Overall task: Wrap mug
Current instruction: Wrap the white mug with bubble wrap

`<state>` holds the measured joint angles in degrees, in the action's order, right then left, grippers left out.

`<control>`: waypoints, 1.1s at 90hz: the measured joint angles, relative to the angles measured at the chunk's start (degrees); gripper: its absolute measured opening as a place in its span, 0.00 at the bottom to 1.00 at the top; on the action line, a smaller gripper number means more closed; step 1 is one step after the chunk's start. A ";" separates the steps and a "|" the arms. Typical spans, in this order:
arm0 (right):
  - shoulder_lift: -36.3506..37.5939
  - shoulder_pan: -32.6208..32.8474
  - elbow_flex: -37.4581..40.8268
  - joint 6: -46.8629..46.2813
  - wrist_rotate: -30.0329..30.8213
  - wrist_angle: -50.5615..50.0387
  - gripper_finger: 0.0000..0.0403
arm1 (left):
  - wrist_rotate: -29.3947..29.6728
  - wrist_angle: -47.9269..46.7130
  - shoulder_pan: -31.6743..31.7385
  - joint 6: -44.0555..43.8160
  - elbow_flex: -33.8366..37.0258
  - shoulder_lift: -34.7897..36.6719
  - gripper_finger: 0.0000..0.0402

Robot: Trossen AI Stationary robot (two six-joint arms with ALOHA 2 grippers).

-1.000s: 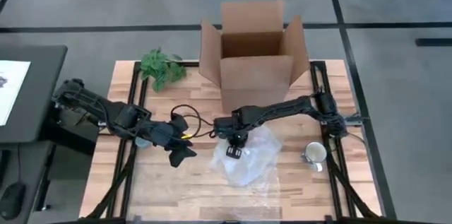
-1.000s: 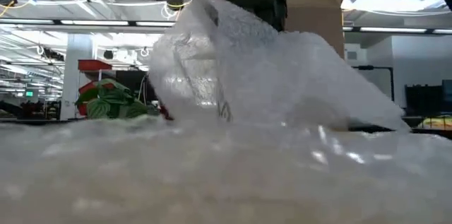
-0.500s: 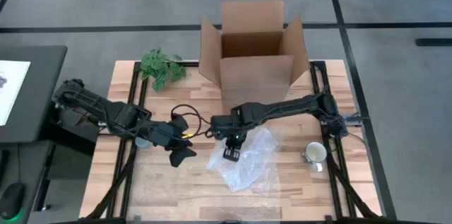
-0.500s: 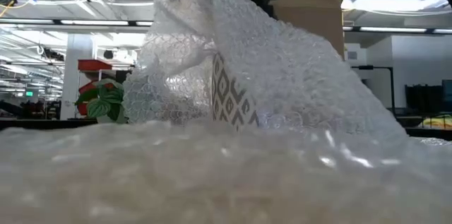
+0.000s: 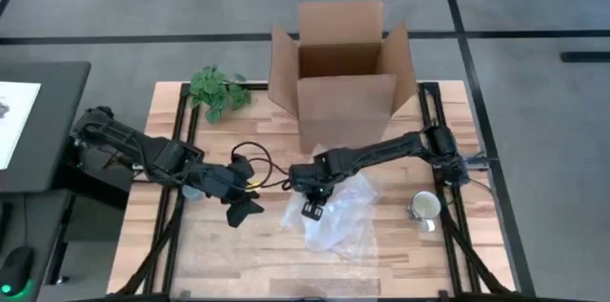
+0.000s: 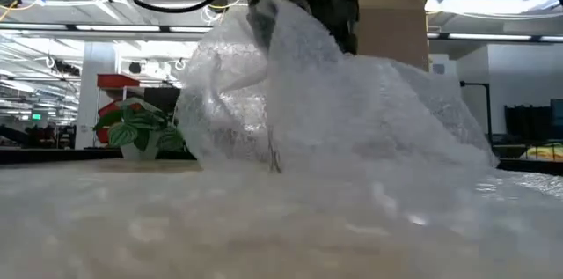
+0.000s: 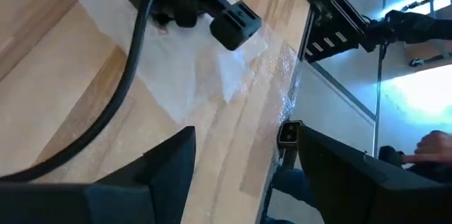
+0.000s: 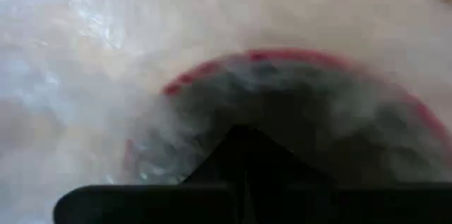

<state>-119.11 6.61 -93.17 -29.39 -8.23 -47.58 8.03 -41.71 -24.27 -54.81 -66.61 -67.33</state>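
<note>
Bubble wrap (image 5: 335,214) peak sits lower than half a second ago; my right gripper (image 5: 312,205) pinches it over the red-rimmed mug (image 8: 282,111) mid-table. Left gripper (image 5: 244,199) beside, fingers spread

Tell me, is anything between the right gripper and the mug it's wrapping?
Yes: the bubble wrap. The right gripper hangs over a mound of it at mid-table, and its wrist camera shows a red-rimmed mug only through the film. Nothing else intervenes.
</note>
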 joint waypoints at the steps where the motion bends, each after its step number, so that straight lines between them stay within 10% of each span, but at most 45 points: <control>1: 0.03 0.00 0.26 0.00 0.04 0.47 0.00 | 0.00 0.00 0.00 0.00 0.00 0.00 0.56; 65: -0.09 -0.76 -19.19 2.82 -1.40 -16.83 0.00 | 0.03 0.00 0.00 -0.14 0.00 0.00 0.56; 99: -0.33 -1.05 -9.09 2.63 -2.20 -9.01 0.00 | 0.04 -0.02 -0.02 0.15 0.00 0.00 0.56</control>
<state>-119.44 5.56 -102.27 -26.76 -10.44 -56.59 8.08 -41.74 -24.29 -54.65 -66.61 -67.33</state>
